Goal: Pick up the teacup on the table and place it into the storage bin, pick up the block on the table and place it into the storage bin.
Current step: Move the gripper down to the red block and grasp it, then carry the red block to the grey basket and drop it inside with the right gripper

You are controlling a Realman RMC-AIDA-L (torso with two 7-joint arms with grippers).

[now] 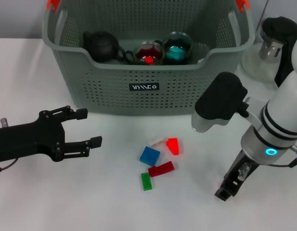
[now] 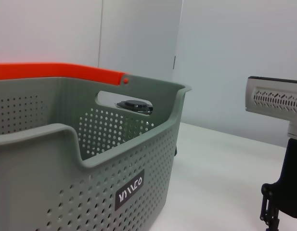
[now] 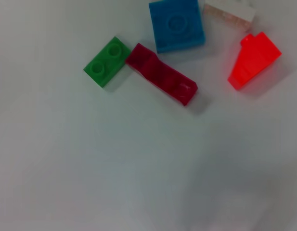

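The grey-green storage bin (image 1: 114, 91) stands at the back centre; the left wrist view shows its wall (image 2: 52, 192) close up. Inside it are two glass teacups, one with red contents (image 1: 148, 53) and one with teal contents (image 1: 177, 47). Several blocks lie on the table in front of the bin: blue (image 1: 149, 155), bright red (image 1: 173, 145), whitish (image 1: 156, 141), dark red (image 1: 161, 169) and green (image 1: 146, 181). My left gripper (image 1: 89, 128) is open and empty, left of the blocks. My right gripper (image 1: 226, 191) hangs low to their right, and its camera looks down on them (image 3: 161, 80).
A black teapot (image 1: 101, 45) sits in the bin's left part. A glass teapot (image 1: 268, 48) stands on the table right of the bin, behind my right arm. White tabletop surrounds the blocks.
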